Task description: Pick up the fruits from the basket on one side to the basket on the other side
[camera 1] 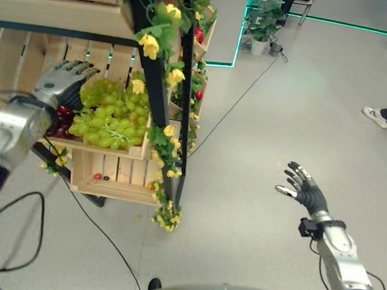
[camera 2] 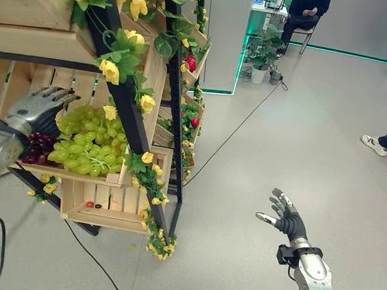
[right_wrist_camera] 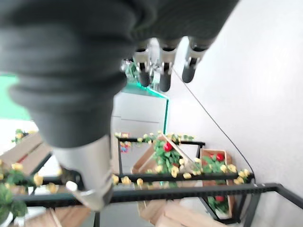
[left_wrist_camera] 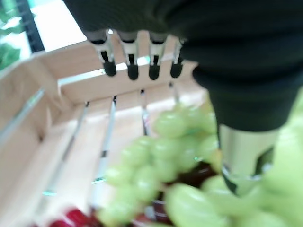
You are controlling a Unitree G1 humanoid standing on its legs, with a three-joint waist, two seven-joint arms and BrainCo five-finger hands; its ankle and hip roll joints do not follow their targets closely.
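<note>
Over the wooden crate (camera 1: pixel 108 149) on the flower-trimmed shelf rack (camera 1: pixel 160 97), the left hand (camera 1: pixel 65 79) hovers with fingers straight and released, just above the green grapes (camera 1: pixel 109 120) and beside the dark red grapes (camera 1: pixel 62 118). Nothing is grasped yet, so the task looks to be at the reach step for a first fruit. Next the fingers need to lower and curl round a bunch without crushing it. Off to the side, the right hand (camera 1: pixel 304 186) hangs open over the floor (camera 1: pixel 281 111), idle.
</note>
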